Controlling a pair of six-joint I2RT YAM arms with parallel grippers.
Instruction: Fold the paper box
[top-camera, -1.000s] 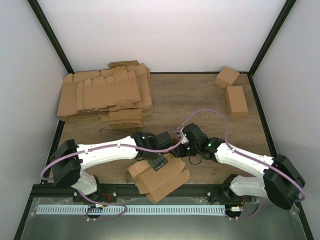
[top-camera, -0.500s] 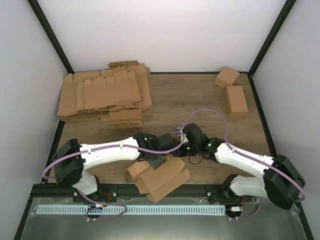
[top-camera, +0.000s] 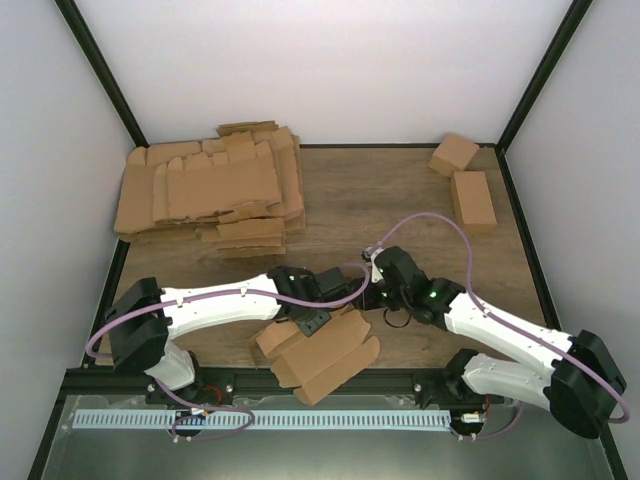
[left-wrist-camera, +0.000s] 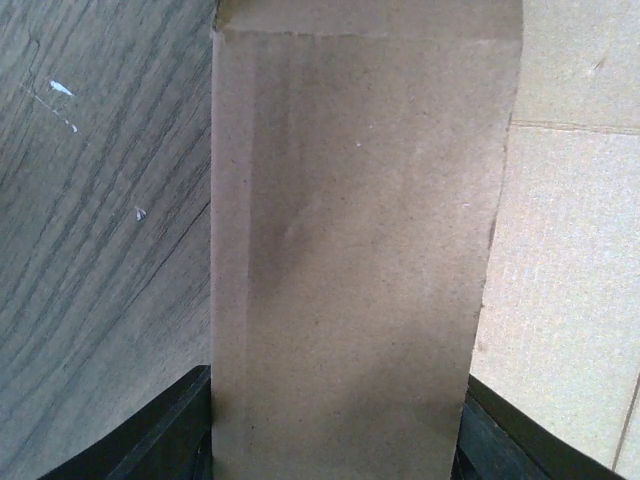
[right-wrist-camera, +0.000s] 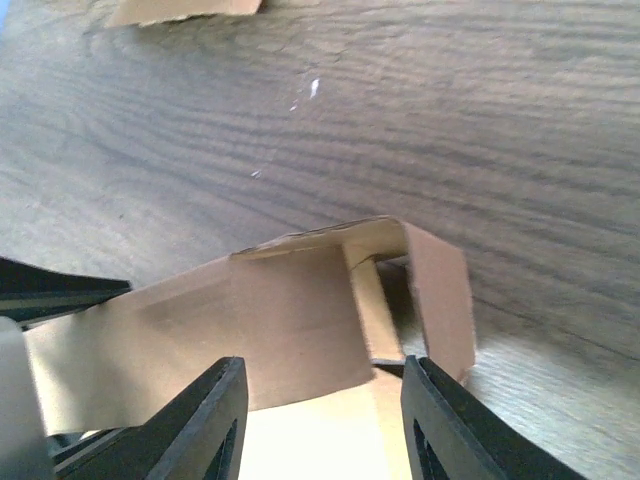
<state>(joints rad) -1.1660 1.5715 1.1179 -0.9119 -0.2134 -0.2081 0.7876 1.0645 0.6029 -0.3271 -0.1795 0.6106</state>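
Observation:
The paper box (top-camera: 322, 356) is a partly folded brown blank at the table's near edge, centre. My left gripper (top-camera: 314, 322) rests on its far-left part. In the left wrist view a cardboard flap (left-wrist-camera: 350, 250) fills the space between the left gripper's (left-wrist-camera: 338, 410) spread black fingers (left-wrist-camera: 170, 430). My right gripper (top-camera: 374, 300) is open and empty at the box's far right corner. In the right wrist view the right gripper (right-wrist-camera: 320, 370) hovers over the box (right-wrist-camera: 290, 320), whose side wall and end flap (right-wrist-camera: 440, 300) stand raised.
A big pile of flat cardboard blanks (top-camera: 210, 190) lies at the back left. Two small folded boxes (top-camera: 454, 154) (top-camera: 472, 199) sit at the back right. The wooden table (top-camera: 400, 200) has black frame posts at its corners. Purple cables loop over both arms.
My right arm has swung its elbow out to the right, and its gripper has drawn slightly back from the box. The left gripper and the box have barely moved.

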